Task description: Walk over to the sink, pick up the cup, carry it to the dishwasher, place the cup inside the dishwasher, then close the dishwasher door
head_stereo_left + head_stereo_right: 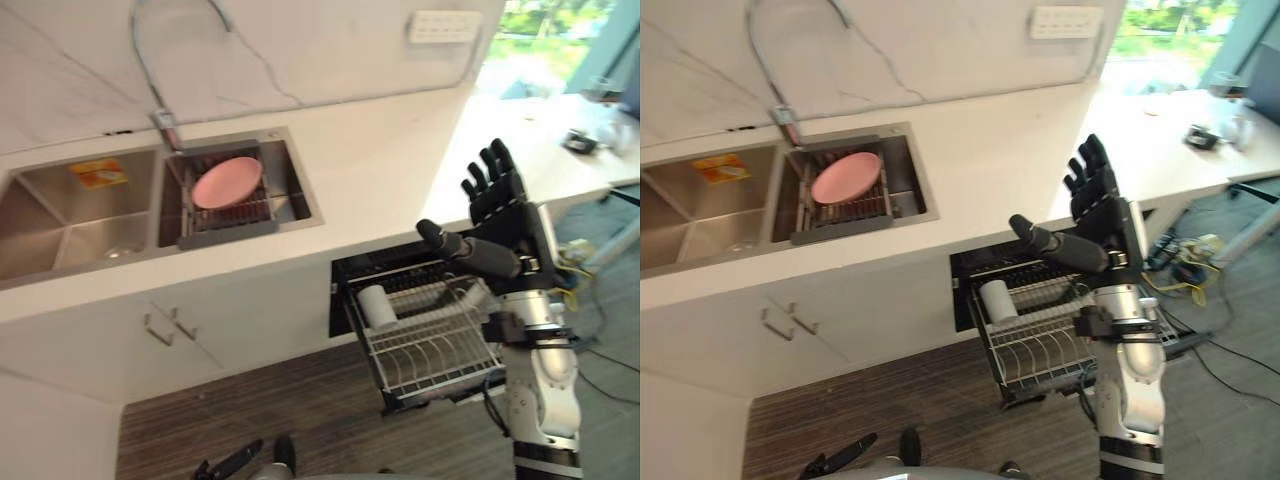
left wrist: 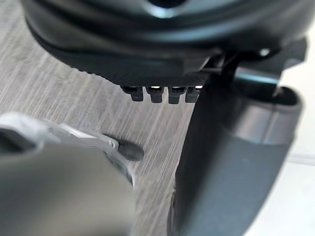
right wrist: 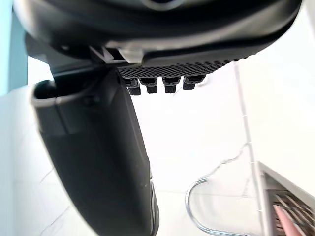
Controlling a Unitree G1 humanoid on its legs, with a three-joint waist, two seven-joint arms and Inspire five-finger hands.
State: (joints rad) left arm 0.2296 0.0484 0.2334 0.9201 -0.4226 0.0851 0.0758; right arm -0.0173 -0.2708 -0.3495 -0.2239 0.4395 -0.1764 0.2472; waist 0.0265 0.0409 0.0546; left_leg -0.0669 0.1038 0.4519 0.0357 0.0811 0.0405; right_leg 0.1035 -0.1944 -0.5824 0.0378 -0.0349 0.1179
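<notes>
Cup racked; shutting the dishwasher (image 1: 343,278) looks next.
Eye views: right hand (image 1: 508,215), fingers straight and spread, empty, above the pulled-out rack (image 1: 432,347); cup (image 1: 378,305) lies there just below its thumb. The rack likely needs pushing in first. Left wrist view: left hand (image 2: 162,46) relaxed, empty, over floor (image 2: 59,88).

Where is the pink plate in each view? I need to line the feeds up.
Left eye view: pink plate on the sink rack, upper left.
Right eye view: same rack, upper left.
Right wrist view: pink sliver beside the faucet loop.
Left wrist view: faces the floor.
Shared landmark: the faucet.
</notes>
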